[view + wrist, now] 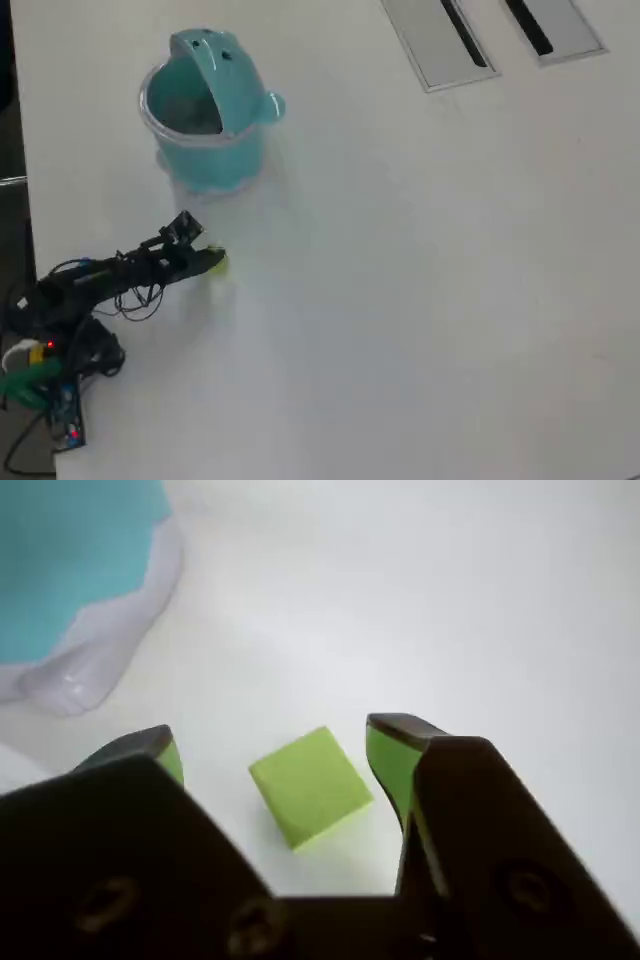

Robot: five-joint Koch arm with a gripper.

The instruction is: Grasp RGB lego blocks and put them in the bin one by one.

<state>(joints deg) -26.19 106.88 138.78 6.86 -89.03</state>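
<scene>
Right now, through the wrist view, I see my gripper [275, 752] spread apart, its green-padded fingertips [388, 748] flanking the yellow-green block [308, 785] on the white table [480, 610] without touching it; the teal bin [70, 570] sits at the upper left. From overhead, my arm [120, 275] reaches low from the table's left edge, gripper [214, 262] over the block [221, 264], just below the open-lidded bin [205, 125]. Two grey slotted panels [440, 40] lie along the far edge.

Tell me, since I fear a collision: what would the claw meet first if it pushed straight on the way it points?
The yellow-green block, which lies on the table between the open claw tips. The teal bin sits off to the side, though depth is unclear.
</scene>
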